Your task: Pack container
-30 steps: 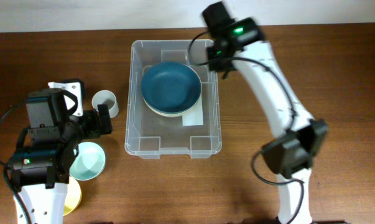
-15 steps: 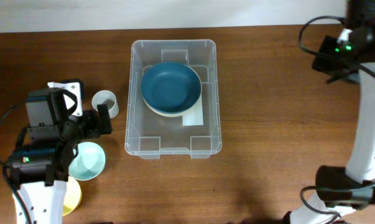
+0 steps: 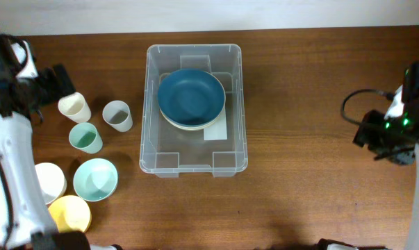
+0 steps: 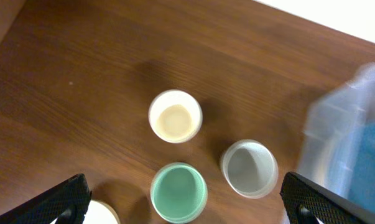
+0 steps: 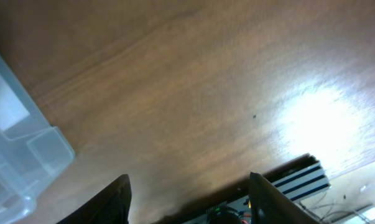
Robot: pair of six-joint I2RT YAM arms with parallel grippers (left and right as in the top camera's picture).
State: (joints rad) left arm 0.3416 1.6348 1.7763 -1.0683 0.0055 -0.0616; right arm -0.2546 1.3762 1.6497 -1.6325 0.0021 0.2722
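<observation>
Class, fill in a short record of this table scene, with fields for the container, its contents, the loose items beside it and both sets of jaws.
container: clear bin, centre of table
inside: blue bowl stacked on a pale bowl
left of container: cream cup, grey cup, green cup, white bowl, mint bowl, yellow bowl
left jaws: open, empty
right jaws: open, empty

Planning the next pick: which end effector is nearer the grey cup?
Left. The left end effector hovers by the cream cup, just left of the grey cup; the right end effector is far off, right of the container.
</observation>
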